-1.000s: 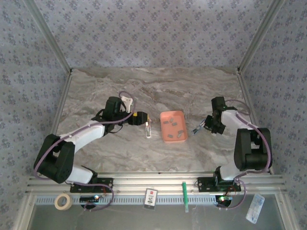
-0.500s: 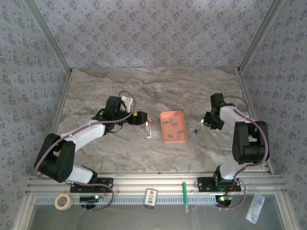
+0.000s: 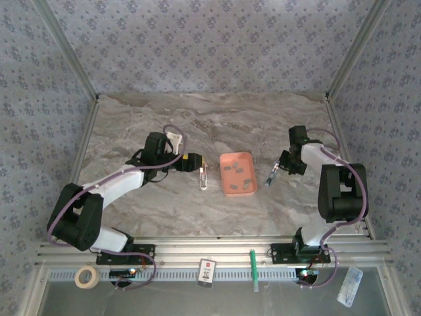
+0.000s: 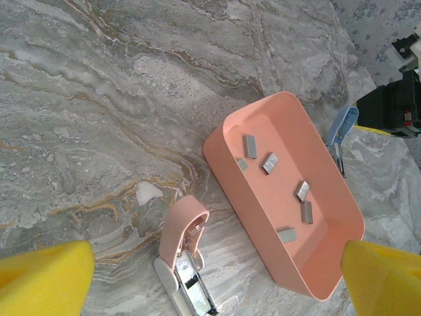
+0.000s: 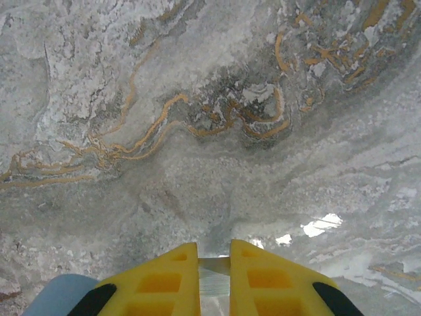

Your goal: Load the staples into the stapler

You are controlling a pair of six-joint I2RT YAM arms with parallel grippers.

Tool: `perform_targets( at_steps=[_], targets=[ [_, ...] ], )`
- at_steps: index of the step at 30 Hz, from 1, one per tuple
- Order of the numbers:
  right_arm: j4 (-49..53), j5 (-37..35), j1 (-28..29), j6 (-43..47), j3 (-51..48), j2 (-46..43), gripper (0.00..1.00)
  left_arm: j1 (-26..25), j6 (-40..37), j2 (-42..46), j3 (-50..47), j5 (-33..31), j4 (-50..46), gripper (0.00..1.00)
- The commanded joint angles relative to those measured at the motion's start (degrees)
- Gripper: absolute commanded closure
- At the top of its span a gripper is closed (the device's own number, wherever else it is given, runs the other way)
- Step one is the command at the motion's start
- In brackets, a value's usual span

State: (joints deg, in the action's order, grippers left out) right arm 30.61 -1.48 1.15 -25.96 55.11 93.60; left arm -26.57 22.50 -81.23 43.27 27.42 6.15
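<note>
White-and-black arms (image 3: 125, 179) carry lilac cables (image 3: 158, 166); the right claw (image 5: 214, 253) has yellow fingers (image 5: 164, 280).

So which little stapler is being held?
The pale-blue plastic stapler, pinched by the right end effector; the salmon-pink plastic stapler lies loose.

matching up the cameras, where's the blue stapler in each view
top external: blue stapler right of the pink tray, in the right claw
left wrist: upper right, just past the tray
right wrist: bottom edge, rail pinched in the claw
shared landmark: the right claw
</note>
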Motion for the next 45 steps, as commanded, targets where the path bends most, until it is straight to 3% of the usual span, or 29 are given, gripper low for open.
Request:
perform_targets(
  at_steps=[1, 33, 41, 45],
  targets=[
    [0.1, 0.5, -0.3, 1.2, 1.8, 1.2, 0.85, 0.4, -0.7, -0.5, 1.6, 0.0, 0.0, 0.04],
    [-1.1, 2.1, 1.2, 4.1, 4.7, 2.9, 0.87, 0.6, -0.5, -0.4, 1.0, 0.0, 0.8, 0.04],
    [1.0, -3.5, 4.3, 4.4, 0.8, -7.7, 0.87, 0.7, 0.0, -0.5, 0.6, -0.1, 1.3, 0.04],
    [-0.3, -6.5, 9.2, 4.0, -4.2, -16.0, 0.87, 0.7, 0.6, -0.7, 0.0, 0.0, 2.4, 0.04]
  ],
)
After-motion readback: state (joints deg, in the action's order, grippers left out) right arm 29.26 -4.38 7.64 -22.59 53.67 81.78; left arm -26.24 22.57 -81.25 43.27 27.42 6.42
